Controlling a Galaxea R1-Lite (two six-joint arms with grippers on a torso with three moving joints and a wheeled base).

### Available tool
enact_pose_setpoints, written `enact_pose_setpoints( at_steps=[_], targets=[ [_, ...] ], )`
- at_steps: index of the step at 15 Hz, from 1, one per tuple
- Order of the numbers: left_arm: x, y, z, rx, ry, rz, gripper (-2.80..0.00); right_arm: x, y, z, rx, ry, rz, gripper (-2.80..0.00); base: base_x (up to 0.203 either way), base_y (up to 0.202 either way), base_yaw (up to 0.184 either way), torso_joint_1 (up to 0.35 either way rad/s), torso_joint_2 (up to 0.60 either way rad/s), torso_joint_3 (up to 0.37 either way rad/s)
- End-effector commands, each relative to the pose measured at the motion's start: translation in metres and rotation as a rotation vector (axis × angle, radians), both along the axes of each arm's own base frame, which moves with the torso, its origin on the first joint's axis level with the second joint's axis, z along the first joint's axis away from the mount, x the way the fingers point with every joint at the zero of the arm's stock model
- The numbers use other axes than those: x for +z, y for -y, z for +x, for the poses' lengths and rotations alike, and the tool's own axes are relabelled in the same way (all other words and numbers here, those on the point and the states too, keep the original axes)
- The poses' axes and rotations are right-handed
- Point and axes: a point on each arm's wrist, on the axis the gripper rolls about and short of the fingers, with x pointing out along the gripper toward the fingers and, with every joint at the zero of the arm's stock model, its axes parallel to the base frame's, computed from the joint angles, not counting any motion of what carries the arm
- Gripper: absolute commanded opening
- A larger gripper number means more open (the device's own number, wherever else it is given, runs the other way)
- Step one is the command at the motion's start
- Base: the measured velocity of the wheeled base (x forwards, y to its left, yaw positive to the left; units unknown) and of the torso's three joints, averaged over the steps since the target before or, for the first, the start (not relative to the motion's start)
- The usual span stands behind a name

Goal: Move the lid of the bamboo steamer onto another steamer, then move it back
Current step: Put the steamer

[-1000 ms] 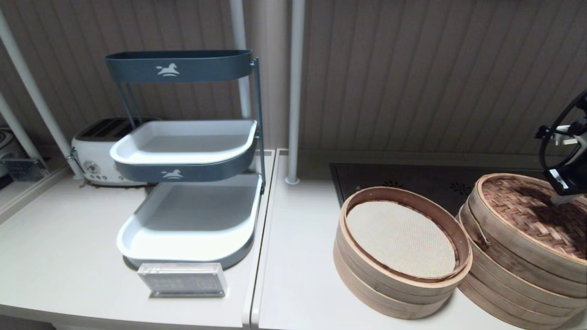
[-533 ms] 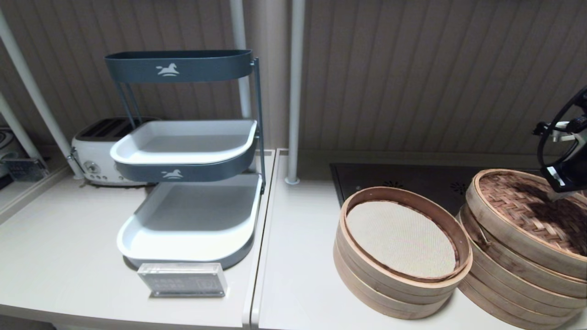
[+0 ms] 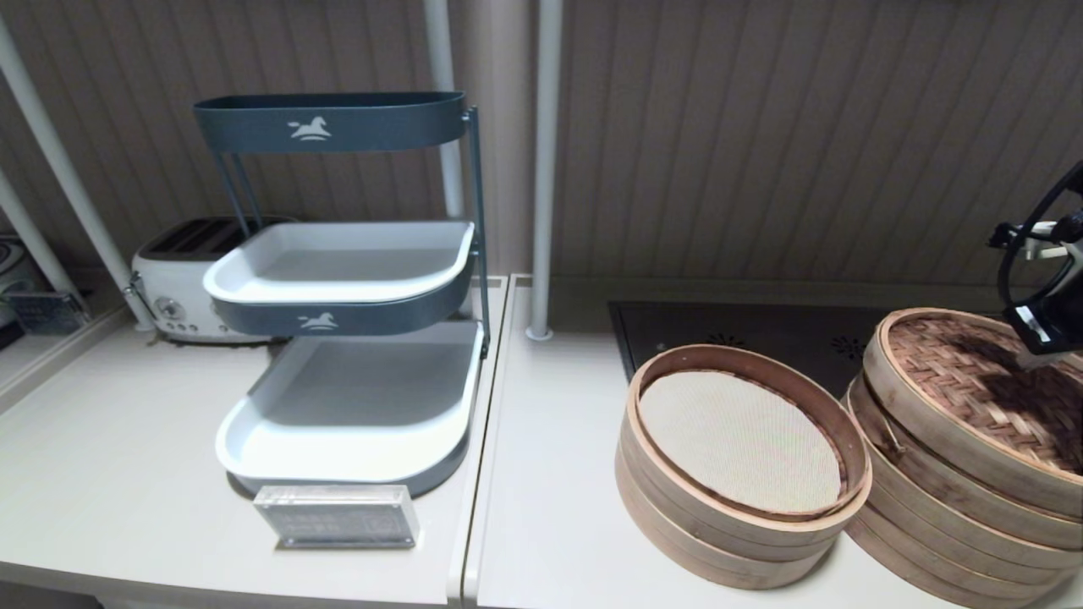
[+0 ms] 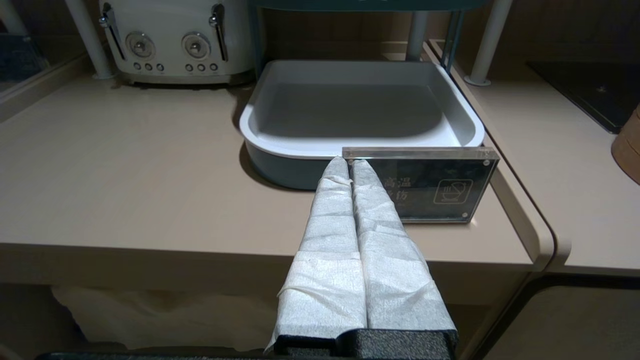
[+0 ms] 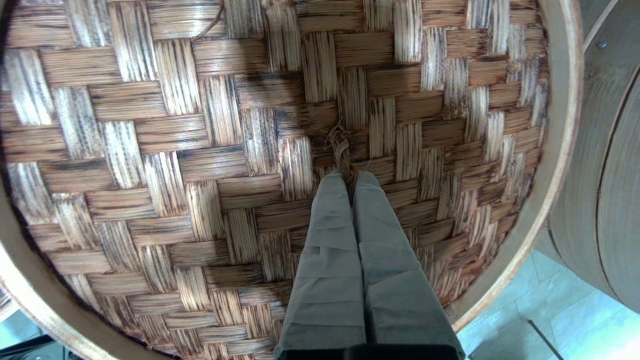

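Note:
The bamboo steamer lid (image 3: 973,385), reddish-brown weave in a pale rim, hangs tilted just above another steamer (image 3: 931,516), the pale ring stack at the far right. That stack's rim stitch (image 3: 884,423) shows; its open top is hidden beneath. My right gripper (image 3: 1034,362) is shut on the lid's small centre loop (image 5: 341,147), with the wrapped fingers (image 5: 330,235) pressed together over the weave (image 5: 175,150). My left gripper (image 4: 350,161) is shut and empty, low before the counter's front edge, and is out of the head view.
An open steamer (image 3: 702,524) with a cream cloth liner stands left of the stack. Behind lies a black hob (image 3: 761,334). At the left are a tiered tray rack (image 3: 338,279), a toaster (image 3: 173,279) and an acrylic sign (image 3: 337,516).
The right gripper has risen a little with the lid, whose near rim now sits slightly higher above the right stack. The left arm has not moved.

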Motion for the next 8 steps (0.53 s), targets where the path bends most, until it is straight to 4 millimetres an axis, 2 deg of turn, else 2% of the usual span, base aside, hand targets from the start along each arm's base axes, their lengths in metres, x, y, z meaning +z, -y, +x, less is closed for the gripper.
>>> enact_pose_setpoints(
  at_steps=[1, 8],
  targets=[
    [-0.0077, 0.0, 0.0019, 0.0, -0.024, -0.001, -2.8, 0.0005, -0.0002, -0.0017, 0.0, -0.004, 0.0, -2.8, 0.0, 0.0, 0.0, 0.0, 0.0, 0.0],
    [-0.0077, 0.0, 0.002, 0.0, -0.025, 0.001, -2.8, -0.0054, 0.0011, -0.0004, -0.004, -0.025, 0.008, -2.8, 0.0, 0.0, 0.0, 0.0, 0.0, 0.0]
  ],
)
